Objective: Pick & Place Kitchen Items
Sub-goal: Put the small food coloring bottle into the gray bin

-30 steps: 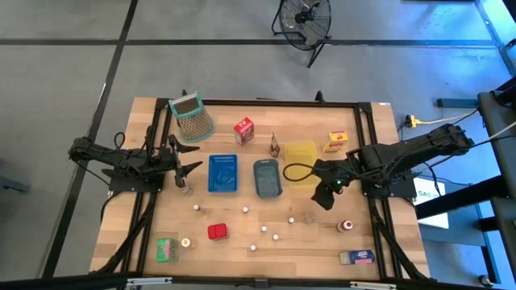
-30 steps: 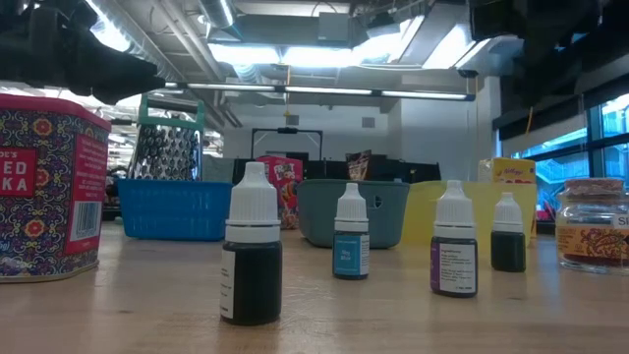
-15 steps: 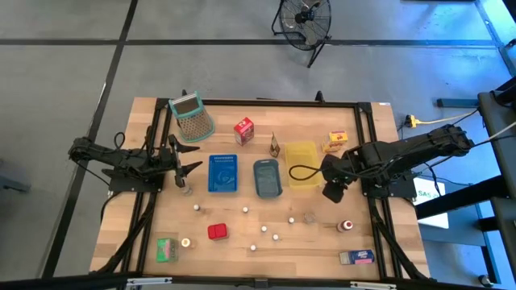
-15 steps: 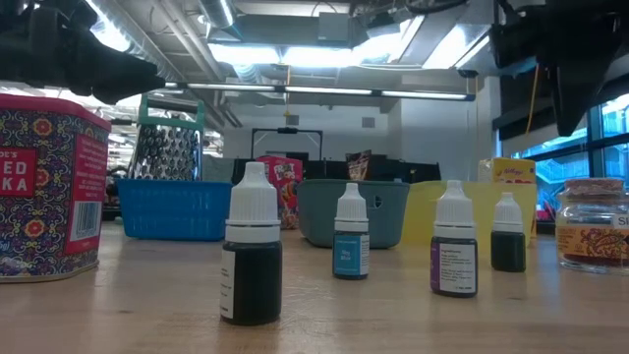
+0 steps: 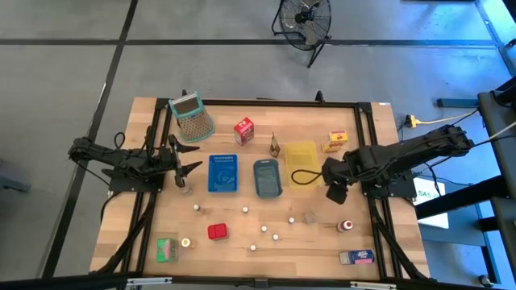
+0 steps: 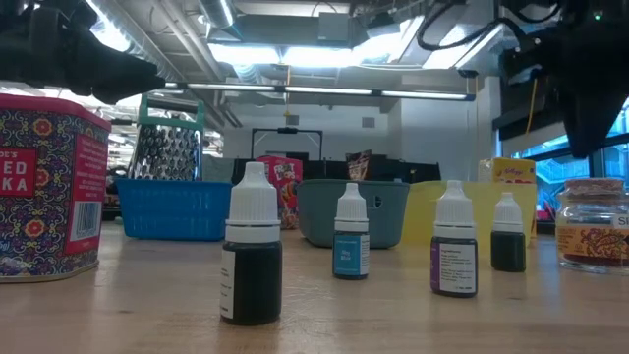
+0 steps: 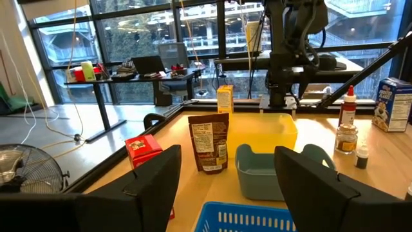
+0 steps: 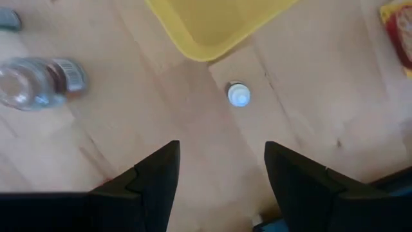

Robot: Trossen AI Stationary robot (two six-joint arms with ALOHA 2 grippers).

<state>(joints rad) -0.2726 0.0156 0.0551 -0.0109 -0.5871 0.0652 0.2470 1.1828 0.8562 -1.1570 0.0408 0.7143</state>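
Our right pincer [image 5: 334, 192] hovers at the right of centre in the high view, just off the lower right corner of the flat yellow plastic tray [image 5: 301, 154], its fingers [image 8: 154, 177] apart and empty. Through its wrist camera we look straight down on a small white-capped dropper bottle [image 8: 238, 95] standing on the wooden tabletop [image 5: 242, 250] just beside the tray's edge, with a clear glass jar [image 8: 40, 80] standing farther off. We judge this bottle to be the item in hand. To take it well we should centre it between the two fingers, since it sits ahead of them rather than in the gap, then descend vertically so neither finger clips the tray rim, and close low enough to catch the body below the cap. Our left pincer [image 5: 184, 167] waits at the left of the frame, beside the blue ribbed tray [image 5: 223, 174], fingers apart and holding nothing.
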